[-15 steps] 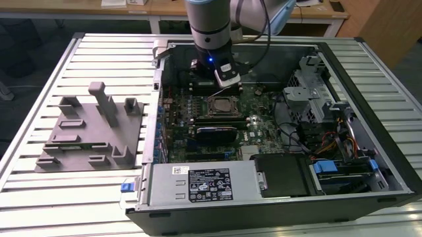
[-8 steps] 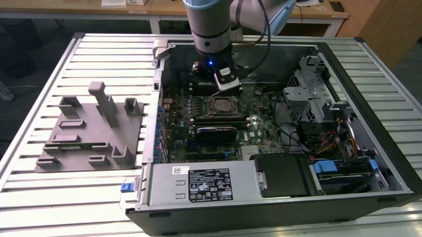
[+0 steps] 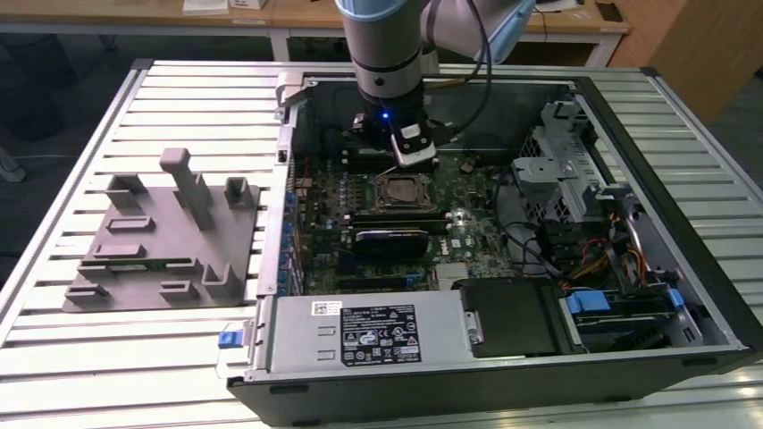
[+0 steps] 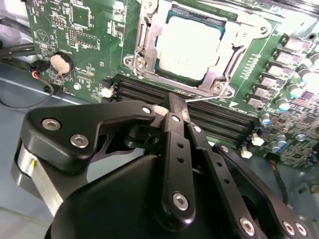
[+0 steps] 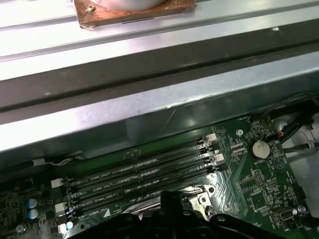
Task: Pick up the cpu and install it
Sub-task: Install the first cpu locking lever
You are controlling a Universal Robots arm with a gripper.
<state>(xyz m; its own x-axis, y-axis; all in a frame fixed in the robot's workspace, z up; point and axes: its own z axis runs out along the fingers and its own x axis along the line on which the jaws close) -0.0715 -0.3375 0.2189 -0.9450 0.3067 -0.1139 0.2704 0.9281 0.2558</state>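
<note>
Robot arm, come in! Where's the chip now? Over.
Fingers shut, holding nothing, near black memory slots. Small silver square cpu sits in dark socket frame. Nothing covering it.

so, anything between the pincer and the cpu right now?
The socket's thin metal lever. The cpu lies bare-topped inside the socket frame; the pincer is over the memory slots beside it, with the lever between them.

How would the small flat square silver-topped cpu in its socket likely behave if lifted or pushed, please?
The cpu looks like a rigid metal-capped plate, so probably stiff. Its smooth, shiny top may be slippery. Lying flat inside the metal socket frame, it should hardly slide, roll or tip.
</note>
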